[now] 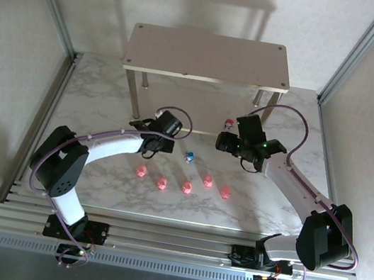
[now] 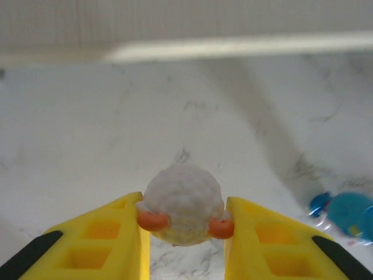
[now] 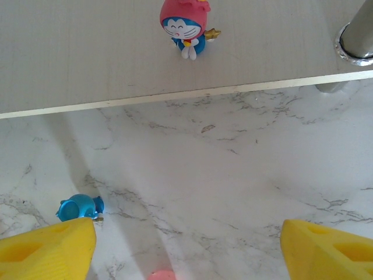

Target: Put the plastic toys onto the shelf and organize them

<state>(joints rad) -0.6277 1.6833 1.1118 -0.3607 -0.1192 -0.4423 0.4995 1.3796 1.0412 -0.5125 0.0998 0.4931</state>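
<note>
Left claw (image 2: 183, 201) is narrow, pinched on the white toy (image 2: 182, 186). Its fingers (image 2: 116, 233) touch the toy's sides at the orange bits, low on the body, probably so the round top can't squirt out. Toy is lifted clear of the table (image 2: 87, 128). It's in front of the shelf (image 1: 208, 56), left of the blue toy (image 1: 189, 157).

Right claw (image 3: 187, 227) is wide and empty, hanging over bare marble near the shelf's lower board (image 3: 87, 58). My read: it's parked to give the left arm room. The blue toy lies on the table, well below its fingers, so that's a likely next pick.

Red-cap toy (image 3: 185, 26) stands upright on the lower board, near a leg (image 3: 358, 35), facing out. Five pink toys (image 1: 185, 187) sit in a loose row on the near side of the table, between the arms.

Progress: one of eight shelved, early days. Next the white toy should go onto the lower board, beside the red-cap one. The top board overhangs, so go in low and flat. Risk: the toy is tiny and round and could slip or roll on release.
</note>
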